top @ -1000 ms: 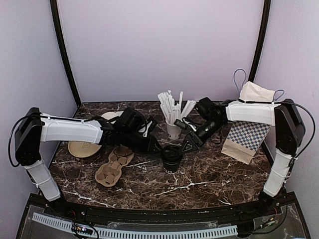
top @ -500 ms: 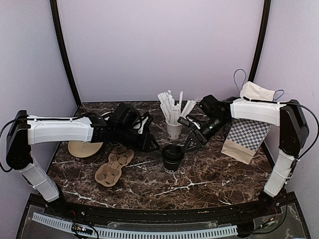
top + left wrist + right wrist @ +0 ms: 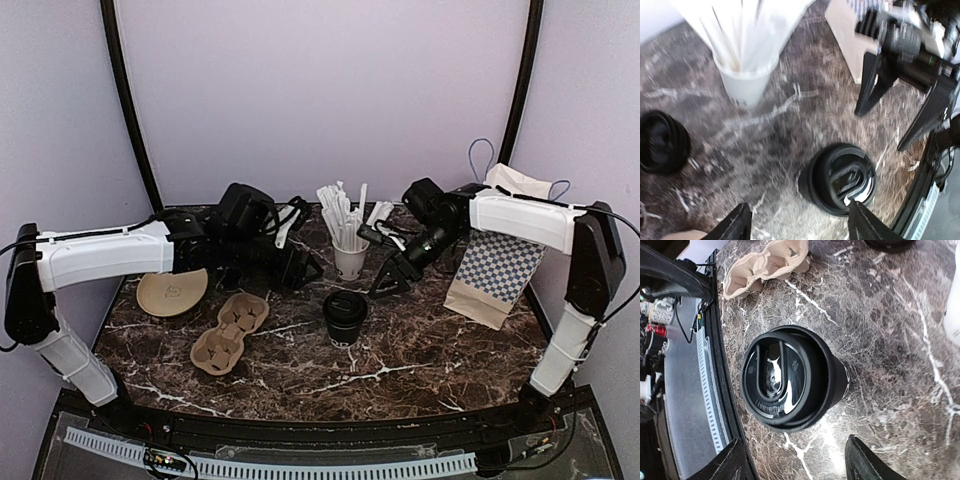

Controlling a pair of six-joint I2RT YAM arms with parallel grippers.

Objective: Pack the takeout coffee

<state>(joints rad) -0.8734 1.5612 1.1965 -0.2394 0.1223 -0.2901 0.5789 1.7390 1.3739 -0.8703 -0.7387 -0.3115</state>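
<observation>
The takeout coffee [image 3: 344,317], a small black cup with a black lid, stands upright and alone on the marble table [image 3: 420,355]. My left gripper [image 3: 306,270] hovers above and left of it, open and empty. In the left wrist view the coffee [image 3: 840,177] lies just ahead of that gripper [image 3: 800,227], close to its right-hand finger, with nothing between the fingers. My right gripper [image 3: 388,282] hangs up and to the right of the cup, open too. Seen from the right wrist, the lidded coffee [image 3: 790,385] sits beyond the empty gripper [image 3: 797,462].
A brown cardboard cup carrier [image 3: 228,332] lies to the cup's left, with a tan disc [image 3: 172,290] beyond it. Behind the cup stands a white cup of straws [image 3: 349,262]. A checkered paper bag [image 3: 497,270] stands at the right. A low black stack [image 3: 660,142] sits near the straws.
Both grippers have drawn back from the coffee: the left up and to the left, its jaws spreading wide, and the right up and to the right. The cup has stayed in place.
</observation>
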